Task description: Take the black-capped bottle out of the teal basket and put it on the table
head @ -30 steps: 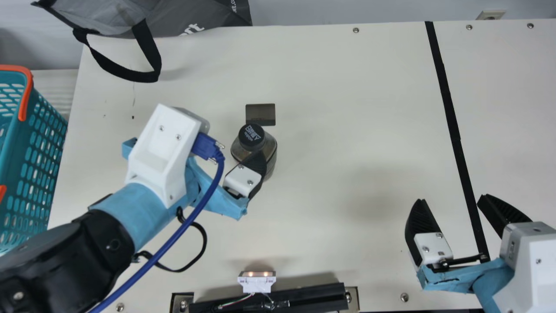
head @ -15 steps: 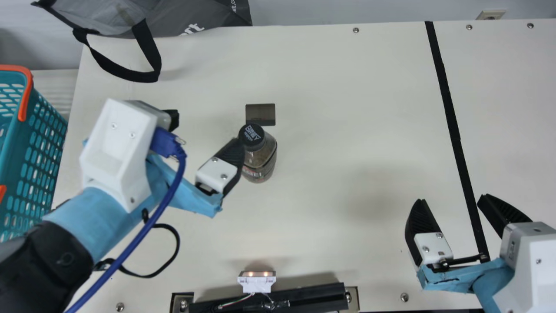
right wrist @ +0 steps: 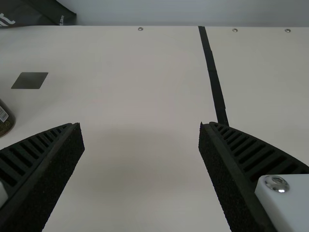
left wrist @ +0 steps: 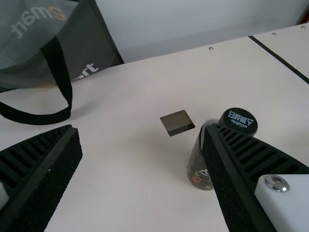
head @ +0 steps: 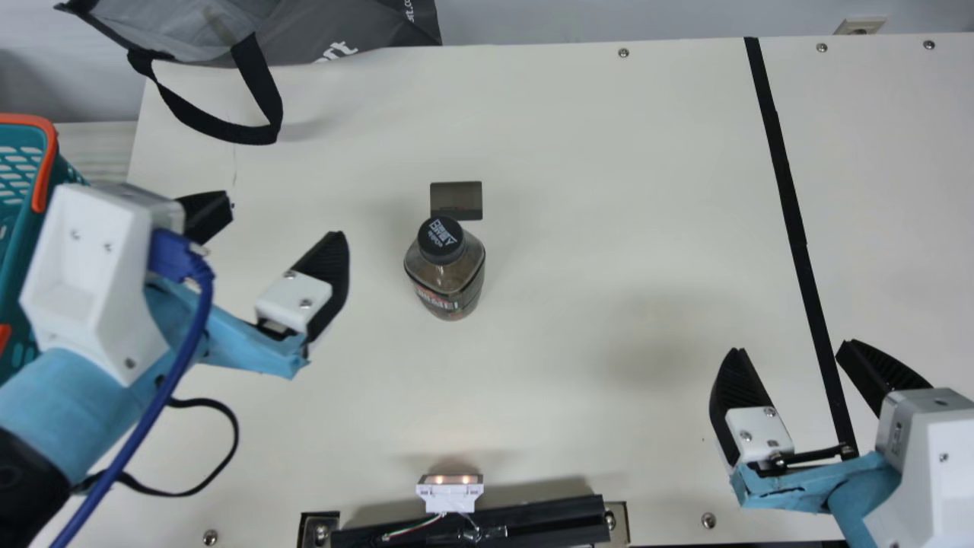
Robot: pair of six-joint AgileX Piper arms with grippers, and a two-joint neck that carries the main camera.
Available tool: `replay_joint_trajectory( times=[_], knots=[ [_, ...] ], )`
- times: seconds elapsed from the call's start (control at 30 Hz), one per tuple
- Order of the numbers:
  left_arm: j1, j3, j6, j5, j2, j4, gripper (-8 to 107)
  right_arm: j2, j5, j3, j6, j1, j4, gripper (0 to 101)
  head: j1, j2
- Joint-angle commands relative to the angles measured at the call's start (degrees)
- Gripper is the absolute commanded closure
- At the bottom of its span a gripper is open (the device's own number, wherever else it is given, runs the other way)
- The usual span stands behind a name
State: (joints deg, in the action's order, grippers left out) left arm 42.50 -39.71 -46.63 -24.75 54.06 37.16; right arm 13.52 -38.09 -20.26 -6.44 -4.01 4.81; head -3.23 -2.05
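Left end effector (head: 284,220) has backed off the black-capped bottle (head: 447,280), fingers spread.

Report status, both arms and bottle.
Left gripper open, empty, left of bottle. Right gripper open, empty. Black-capped bottle upright on table, out of teal basket. Nothing blocking it.

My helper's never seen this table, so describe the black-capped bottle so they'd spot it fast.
On the cream table, look left of the black strip in the main view. There lies a small, flat, dark rectangle, and just below it stands a see-through bottle with brown contents. Its round black cap with white print sets it apart from that rectangle.
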Motion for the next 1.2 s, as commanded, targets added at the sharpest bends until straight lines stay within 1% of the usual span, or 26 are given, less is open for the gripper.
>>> replay_joint_trajectory(
  times=[0.0,0.17,0.6,0.8,1.17],
  knots=[
    [-1.87,0.93,1.30,0.26,-1.60,-0.54,-8,0.00,0.00,0.00,0.00,0.00,0.00,10,0.51,0.47],
    [-6.05,3.11,3.76,1.41,-5.22,-1.38,-8,0.00,0.07,0.00,0.00,0.00,0.00,10,0.51,0.47],
    [-15.94,9.76,7.52,6.05,-12.94,-0.82,-8,0.00,0.07,0.00,0.00,0.00,0.00,10,0.51,0.47],
    [-18.69,12.65,9.22,8.03,-15.27,-1.78,-8,0.00,0.07,0.00,0.00,0.00,0.00,10,0.51,0.47],
    [-21.82,17.76,13.48,10.41,-20.09,-5.35,-8,0.00,0.07,0.00,0.00,0.00,0.00,10,0.51,0.47]
  ],
)
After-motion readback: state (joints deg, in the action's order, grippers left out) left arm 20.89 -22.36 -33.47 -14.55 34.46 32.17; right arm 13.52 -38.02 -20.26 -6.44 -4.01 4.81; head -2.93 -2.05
